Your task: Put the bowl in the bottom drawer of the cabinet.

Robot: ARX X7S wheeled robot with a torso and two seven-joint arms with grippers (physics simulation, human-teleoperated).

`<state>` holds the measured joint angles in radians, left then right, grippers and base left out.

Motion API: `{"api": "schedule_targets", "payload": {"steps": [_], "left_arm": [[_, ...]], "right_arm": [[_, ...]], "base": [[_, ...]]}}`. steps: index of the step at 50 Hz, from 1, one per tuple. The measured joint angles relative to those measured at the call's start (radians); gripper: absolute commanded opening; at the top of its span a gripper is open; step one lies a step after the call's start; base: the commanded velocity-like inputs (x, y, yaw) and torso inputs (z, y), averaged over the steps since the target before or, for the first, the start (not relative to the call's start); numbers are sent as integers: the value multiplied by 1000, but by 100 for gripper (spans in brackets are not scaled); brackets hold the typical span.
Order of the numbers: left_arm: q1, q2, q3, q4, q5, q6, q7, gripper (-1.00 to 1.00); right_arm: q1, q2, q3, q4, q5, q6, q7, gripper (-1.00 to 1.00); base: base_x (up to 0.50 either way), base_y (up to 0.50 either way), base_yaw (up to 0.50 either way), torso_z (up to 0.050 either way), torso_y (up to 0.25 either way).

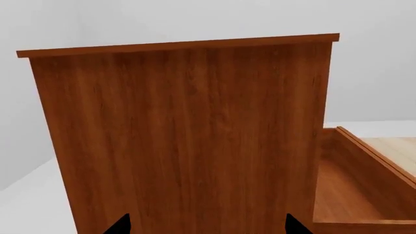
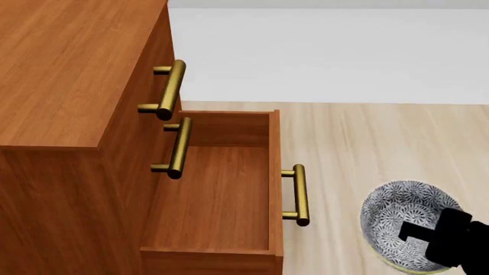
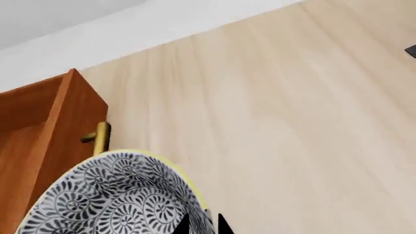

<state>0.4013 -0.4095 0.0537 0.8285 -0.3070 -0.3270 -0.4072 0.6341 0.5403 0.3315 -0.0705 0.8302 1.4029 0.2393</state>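
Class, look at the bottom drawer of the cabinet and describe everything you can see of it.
The bottom drawer is a reddish-brown, wood-grained box, pulled well out of the cabinet and open at the top. Its inside looks empty, showing a flat floor and plain side walls. A brass bar handle on two short posts is fixed to its front panel. It projects over a pale wooden floor, below two shut drawers with like handles. The bowl is off to its front, apart from it; nothing visibly touches the drawer.

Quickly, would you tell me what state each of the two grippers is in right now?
Left gripper: open, holding nothing, facing the side of the cabinet.
Right gripper: closed on the rim of the bowl.
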Motion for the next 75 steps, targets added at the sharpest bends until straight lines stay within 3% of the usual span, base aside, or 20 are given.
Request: {"api": "schedule_targets", "payload": {"steps": [14,28,49,75], "left_arm": [[9,-5,-5,11,-5,5,-7,100],[22,-10,-13,23,-8,15,-14,100],[46,-18,-26,38,-15,34,-22,100],[81,-29,-50,54,-24,65,-32,100]], "right_arm": [[221,-69,68,-23,228,120,296,-100],[449,-112,-129,113,321,120,435,-100],[652,-210,-543,463,137,-77,233,-100],[779,-355,-828,885,-71,-316,-9,-100]], "base": [[0,0,0,0,0],[0,0,0,0,0],[0,0,0,0,0],[0,0,0,0,0]]}}
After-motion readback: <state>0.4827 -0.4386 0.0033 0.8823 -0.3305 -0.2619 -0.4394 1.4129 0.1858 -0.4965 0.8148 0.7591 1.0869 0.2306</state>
